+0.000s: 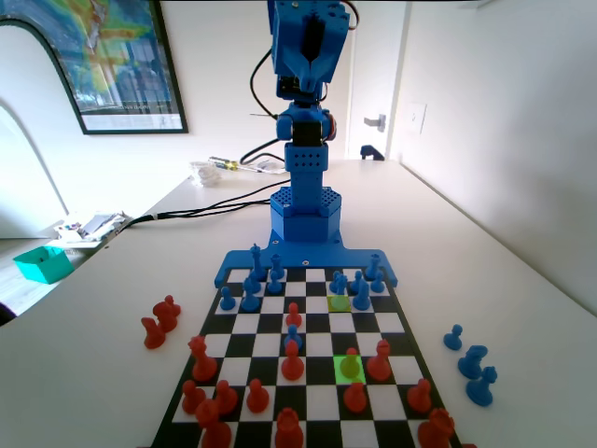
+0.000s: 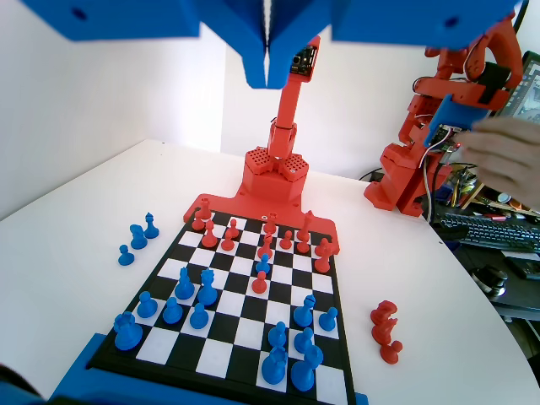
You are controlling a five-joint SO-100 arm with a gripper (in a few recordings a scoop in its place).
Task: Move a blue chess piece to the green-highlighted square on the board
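The board lies in front of the blue arm. Its green-highlighted square is near the right of the fixed view. A small pawn stands on that square, tinted green by the glow, so its own colour is unclear. One blue chess piece, a pawn, stands mid-board between red pawns. More blue pawns line the arm's end. My gripper is raised high above the arm's base, far from any piece. It is shut, jaws together and nothing held.
A duller olive square lies near the blue back rows. Captured blue pieces stand off the board on the table. Captured red pieces stand off the opposite side. Cables and clutter lie at the far left.
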